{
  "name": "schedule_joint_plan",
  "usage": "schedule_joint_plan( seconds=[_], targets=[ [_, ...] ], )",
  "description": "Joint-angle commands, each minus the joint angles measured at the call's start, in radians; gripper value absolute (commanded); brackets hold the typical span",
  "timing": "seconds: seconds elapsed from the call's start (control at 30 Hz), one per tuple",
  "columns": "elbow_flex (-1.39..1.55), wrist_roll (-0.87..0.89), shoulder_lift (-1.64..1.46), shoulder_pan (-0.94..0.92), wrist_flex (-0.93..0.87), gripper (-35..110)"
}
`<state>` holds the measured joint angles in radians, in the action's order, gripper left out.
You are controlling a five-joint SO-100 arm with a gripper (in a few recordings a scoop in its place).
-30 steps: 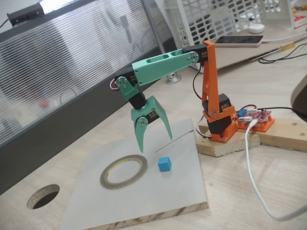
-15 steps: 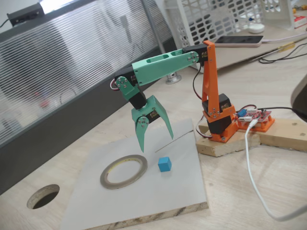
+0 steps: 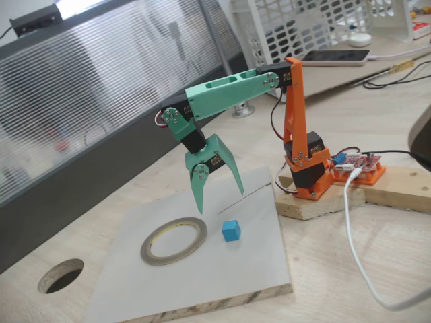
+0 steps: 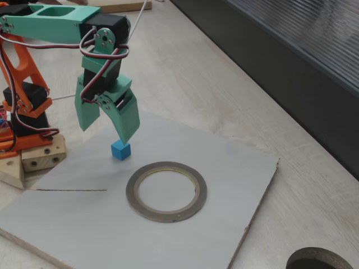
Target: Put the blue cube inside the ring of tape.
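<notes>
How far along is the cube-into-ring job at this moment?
Nothing is done yet: the small sky-blue cube sits on the grey board, outside the flat grey-brown ring of tape. In hand: the green gripper hangs open above the cube, its fingers clear of it. Left: lower, grasp, carry the cube across and release it inside the ring's hollow centre.

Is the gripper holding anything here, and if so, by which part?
Nothing is held. The gripper hangs open above the board, and the blue cube sits untouched beside the ring of tape.

Bright even light, faint shadows (slightly soft)
</notes>
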<state>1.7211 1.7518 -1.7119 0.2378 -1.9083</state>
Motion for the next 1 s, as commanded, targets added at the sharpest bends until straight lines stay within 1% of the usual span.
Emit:
schedule_joint_plan(
  seconds=[0.0,0.33,0.7,0.97],
  targets=[
    [-0.009,0.006,-0.002,0.008,-0.020,64],
    [-0.011,0.012,0.164,0.017,-0.011,64],
    [-0.021,0.012,0.167,0.018,-0.006,64],
    [-0.012,0.012,0.169,0.020,0.089,64]
  ],
)
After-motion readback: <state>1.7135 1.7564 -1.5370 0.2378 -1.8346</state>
